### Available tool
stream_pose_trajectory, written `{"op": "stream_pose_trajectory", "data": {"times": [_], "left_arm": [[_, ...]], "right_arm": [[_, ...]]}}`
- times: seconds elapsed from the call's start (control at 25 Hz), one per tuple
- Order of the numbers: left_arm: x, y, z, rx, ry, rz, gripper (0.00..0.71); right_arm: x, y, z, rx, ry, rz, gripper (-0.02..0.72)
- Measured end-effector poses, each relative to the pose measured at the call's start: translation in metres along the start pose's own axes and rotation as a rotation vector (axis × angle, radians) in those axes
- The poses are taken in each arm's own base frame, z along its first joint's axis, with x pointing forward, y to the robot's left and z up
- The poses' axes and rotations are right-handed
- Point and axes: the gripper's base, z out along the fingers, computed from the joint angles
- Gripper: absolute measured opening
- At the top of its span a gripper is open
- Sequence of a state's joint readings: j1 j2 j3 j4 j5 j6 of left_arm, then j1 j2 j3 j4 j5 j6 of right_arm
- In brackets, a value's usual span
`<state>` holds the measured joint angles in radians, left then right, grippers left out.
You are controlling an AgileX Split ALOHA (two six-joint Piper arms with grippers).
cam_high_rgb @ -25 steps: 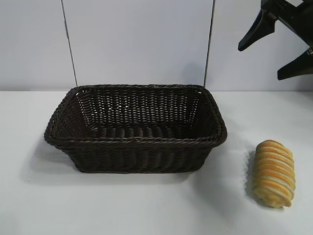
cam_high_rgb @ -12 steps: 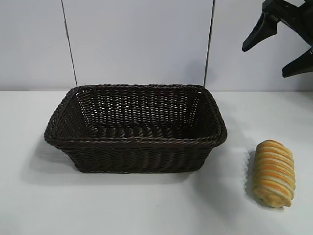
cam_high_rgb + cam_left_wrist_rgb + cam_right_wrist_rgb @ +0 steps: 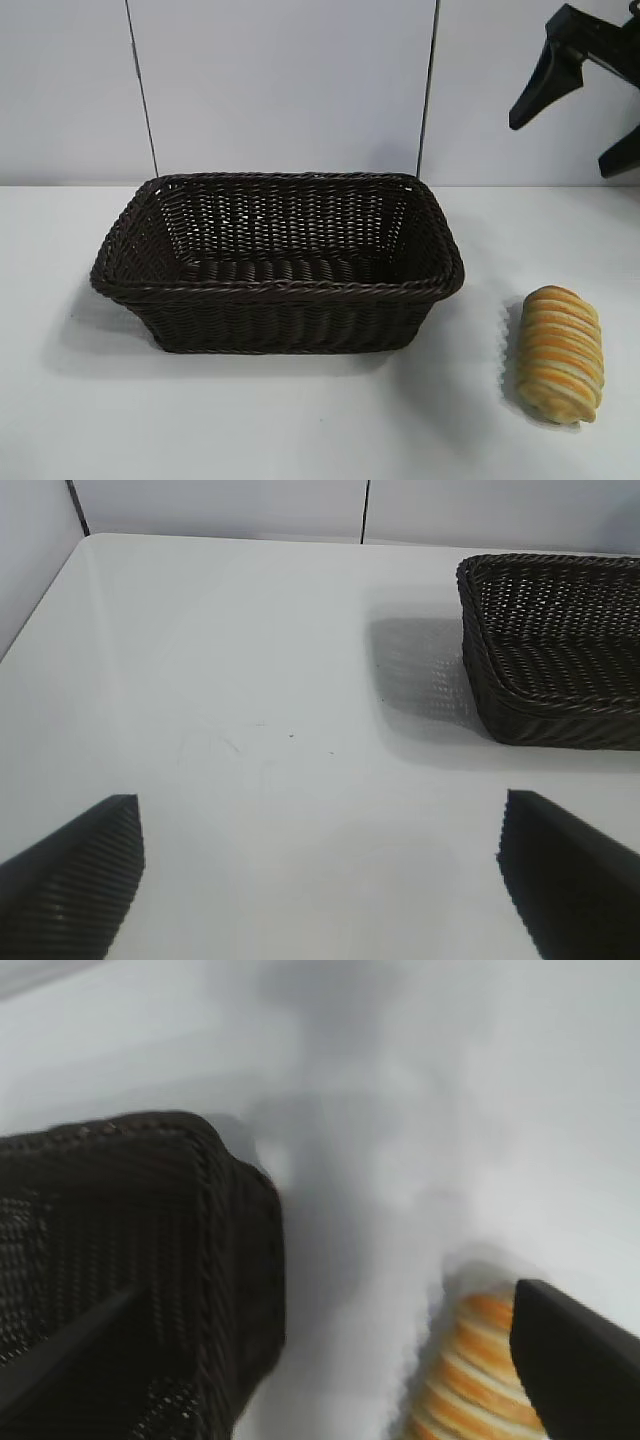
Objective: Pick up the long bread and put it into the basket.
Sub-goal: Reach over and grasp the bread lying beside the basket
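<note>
The long bread point(image 3: 559, 353), golden yellow with orange-brown crosswise stripes, lies on the white table at the front right; it also shows in the right wrist view point(image 3: 470, 1370). The dark brown wicker basket point(image 3: 278, 285) stands empty in the middle of the table, and shows in the left wrist view point(image 3: 560, 650) and the right wrist view point(image 3: 215, 1260). My right gripper point(image 3: 570, 135) is open and empty, high above the table at the upper right, above and behind the bread. My left gripper point(image 3: 320, 865) is open and empty over bare table, to the basket's left.
A white wall with two dark vertical seams point(image 3: 140, 90) rises behind the table. The table's left edge point(image 3: 40, 610) shows in the left wrist view. Bare white table lies in front of the basket and around the bread.
My right gripper has moved to the right and slightly down at the upper right. The bread and the basket have not moved.
</note>
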<state>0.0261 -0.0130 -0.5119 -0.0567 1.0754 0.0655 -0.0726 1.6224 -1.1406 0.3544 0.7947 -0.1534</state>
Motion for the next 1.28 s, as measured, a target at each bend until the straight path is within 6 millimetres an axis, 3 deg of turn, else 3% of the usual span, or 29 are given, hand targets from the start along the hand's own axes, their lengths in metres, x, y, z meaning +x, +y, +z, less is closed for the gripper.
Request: {"op": "stream_pose_trajectory", "data": {"times": [0.36,0.76,0.88,1.12,1.28], "left_arm": [[0.01,0.001,0.006,-0.011,0.075,0.008,0.695],[0.01,0.001,0.006,-0.012,0.075,0.007,0.695],[0.01,0.001,0.006,-0.012,0.075,0.007,0.695],[0.01,0.001,0.006,-0.012,0.075,0.004,0.695],[0.009,-0.003,0.006,0.034,0.072,-0.032,0.695]], "right_arm": [[0.027,-0.012,0.024,0.036,0.037,0.029,0.683],[0.04,-0.018,0.035,0.058,0.015,0.047,0.683],[0.039,-0.014,0.044,0.058,0.006,0.031,0.683],[0.047,0.011,0.081,0.043,0.057,-0.05,0.683],[0.05,0.017,0.09,0.042,0.071,-0.054,0.683]]}}
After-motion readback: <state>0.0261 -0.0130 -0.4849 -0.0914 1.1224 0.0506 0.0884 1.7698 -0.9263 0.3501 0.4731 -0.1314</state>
